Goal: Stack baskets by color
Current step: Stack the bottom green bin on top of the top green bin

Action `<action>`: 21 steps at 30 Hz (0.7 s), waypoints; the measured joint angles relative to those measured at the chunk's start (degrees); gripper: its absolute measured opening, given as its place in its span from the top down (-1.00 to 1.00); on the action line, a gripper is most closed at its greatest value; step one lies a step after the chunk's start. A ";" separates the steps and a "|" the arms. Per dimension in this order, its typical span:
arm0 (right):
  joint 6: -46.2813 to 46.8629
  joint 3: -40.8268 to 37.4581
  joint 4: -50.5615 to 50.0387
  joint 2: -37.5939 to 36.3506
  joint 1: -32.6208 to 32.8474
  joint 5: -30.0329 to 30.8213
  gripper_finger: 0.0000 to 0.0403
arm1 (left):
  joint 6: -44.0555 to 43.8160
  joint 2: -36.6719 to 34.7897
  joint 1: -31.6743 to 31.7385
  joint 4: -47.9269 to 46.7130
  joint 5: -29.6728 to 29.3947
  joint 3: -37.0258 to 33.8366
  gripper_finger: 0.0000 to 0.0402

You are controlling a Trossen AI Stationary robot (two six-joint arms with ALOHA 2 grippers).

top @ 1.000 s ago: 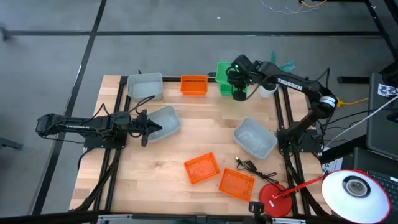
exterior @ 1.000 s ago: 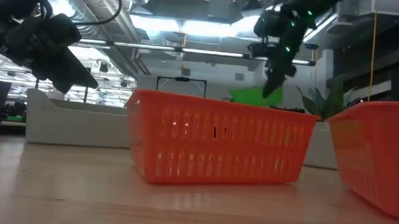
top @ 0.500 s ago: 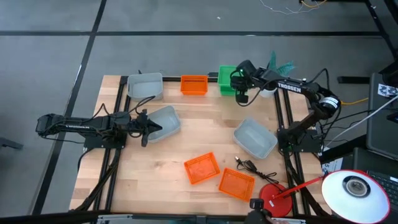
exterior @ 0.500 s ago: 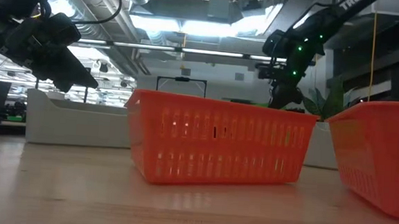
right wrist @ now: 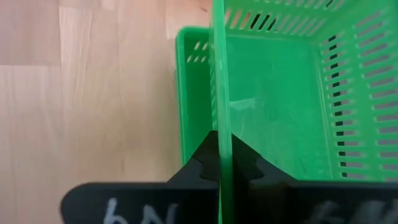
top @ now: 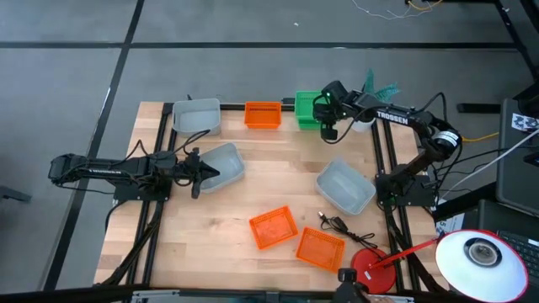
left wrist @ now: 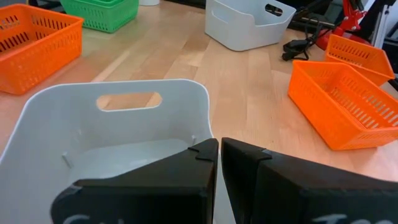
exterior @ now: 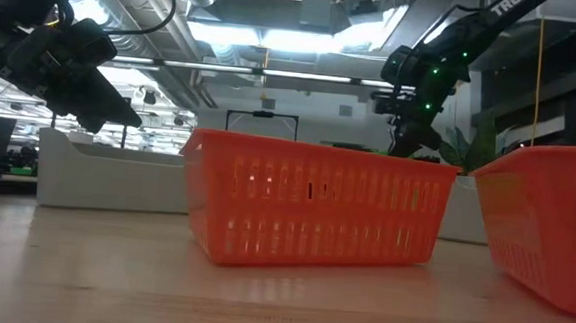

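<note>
Two green baskets (top: 307, 109) stand at the table's far edge, one nested in the other, and my right gripper (top: 327, 129) is shut on the upper one. My left gripper (top: 202, 172) is shut on nothing, over a grey-white basket (top: 225, 164) left of centre. An orange basket (top: 263, 114) and a grey-white one (top: 196, 116) stand along the far edge. Another grey-white basket (top: 345, 186) sits at the right. Two orange baskets (top: 274, 227) (top: 320, 249) sit near the front edge. My left gripper hovers above the grey-white basket, coming nearly level from the table's left. Whether the basket's bottom rests on the table does not show. My right gripper pinches the upper green basket's wall (right wrist: 219, 112) at its top edge, one finger inside and one outside. The fingers slant down from the table's right and lie along the wall. The basket sits upright inside the lower green basket, whose rim (right wrist: 189, 93) shows beside it.
A white pot with a teal plant (top: 368, 101) stands just right of the green baskets. A black cable (top: 338, 224), a red lamp base (top: 370, 269) and a white lamp head (top: 480, 257) are at the near right. Bare wood lies mid-table.
My right gripper has gone down with the green basket, which was lifted and tilted above the far edge and has sunk level into the other green basket. Over the last half second it has kept still.
</note>
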 joint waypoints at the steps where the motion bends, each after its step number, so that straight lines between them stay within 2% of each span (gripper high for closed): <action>1: 0.00 0.00 -0.45 0.00 -0.18 0.01 1.00 | 0.00 0.00 -0.01 0.00 -0.01 0.00 0.93; 10: 0.02 0.00 -1.57 0.00 -0.74 -0.46 1.00 | 0.02 0.00 0.02 0.01 -0.02 0.00 0.93; 21: 0.10 0.00 -1.80 0.04 -0.75 -0.39 0.89 | 0.02 0.00 -0.01 0.01 -0.02 0.00 0.93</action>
